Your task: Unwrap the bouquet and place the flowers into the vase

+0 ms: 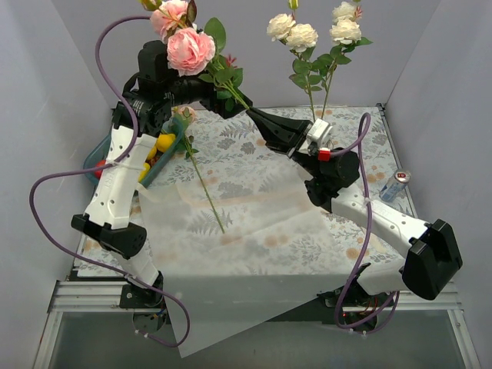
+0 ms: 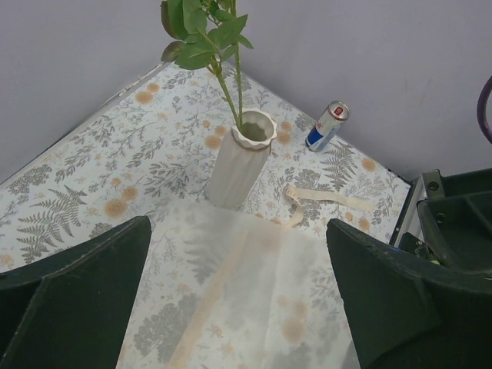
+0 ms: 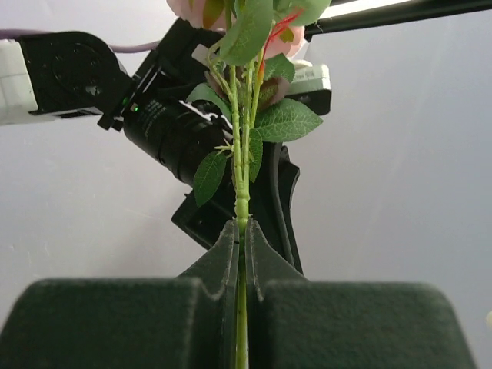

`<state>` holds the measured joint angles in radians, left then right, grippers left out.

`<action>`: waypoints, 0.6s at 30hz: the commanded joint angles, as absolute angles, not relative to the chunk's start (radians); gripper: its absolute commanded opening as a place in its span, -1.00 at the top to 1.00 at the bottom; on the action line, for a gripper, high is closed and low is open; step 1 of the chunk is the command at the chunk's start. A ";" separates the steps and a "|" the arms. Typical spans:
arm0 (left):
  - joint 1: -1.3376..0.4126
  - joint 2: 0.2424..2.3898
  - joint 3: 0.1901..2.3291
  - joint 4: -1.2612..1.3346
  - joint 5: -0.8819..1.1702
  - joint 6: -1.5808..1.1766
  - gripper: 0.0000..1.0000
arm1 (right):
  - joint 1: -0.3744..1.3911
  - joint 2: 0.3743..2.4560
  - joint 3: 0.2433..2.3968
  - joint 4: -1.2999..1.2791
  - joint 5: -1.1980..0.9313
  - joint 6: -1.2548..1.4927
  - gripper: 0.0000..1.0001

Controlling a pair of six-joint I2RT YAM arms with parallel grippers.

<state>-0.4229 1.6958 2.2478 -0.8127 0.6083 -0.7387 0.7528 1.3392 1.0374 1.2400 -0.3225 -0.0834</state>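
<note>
right gripper: my right gripper (image 3: pixel 241 231) was pinched tight on the green stem of the pink roses (image 1: pixel 184 42), so nothing but stem showed between the jaws
grip spot: low on the stem, below the leaves
pink roses: up in the air over the table, stem slanting from my right jaws toward the back left, blooms high by the back wall
left gripper: my left gripper (image 2: pixel 238 231) was spread wide and held nothing, up off the table just beside that same stem. Couldn't tell whether it brushed the stem or not
vase: the vase (image 2: pixel 234 165) stood upright on the tablecloth (image 2: pixel 92 177) toward the back right, its foot right at the far edge of the wrapping paper (image 1: pixel 231 261)
in the vase: two green stems sat in the mouth, with the white roses (image 1: pixel 300 34) on top
wrapping paper: opened out flat on the table, its near corner hanging past the front edge between my two bases
loose stem: one more long stem (image 1: pixel 206 188) lay flat, its lower end on the paper and its top end running up by my left arm
ribbon: the ribbon (image 2: pixel 330 198) lay loose on the tablecloth, between the vase and the can (image 2: pixel 327 125)
can: over near the right side of the table, well apart from both grippers
tray: the blue tray (image 1: pixel 92 157) with fruit (image 1: pixel 164 143) sat at the left edge, partly hidden under my left arm
</note>
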 commanded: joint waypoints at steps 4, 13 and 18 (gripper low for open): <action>-0.437 1.646 2.244 -0.868 0.624 -0.718 -0.96 | 0.755 1.358 1.066 1.154 -0.250 -0.117 0.97; -0.492 1.684 2.261 -0.954 0.577 -0.658 -0.96 | 0.756 1.385 1.092 1.063 -0.239 -0.098 0.97; -0.500 1.677 2.235 -0.960 0.580 -0.650 -0.96 | 0.756 1.402 1.094 1.080 -0.235 -0.069 0.97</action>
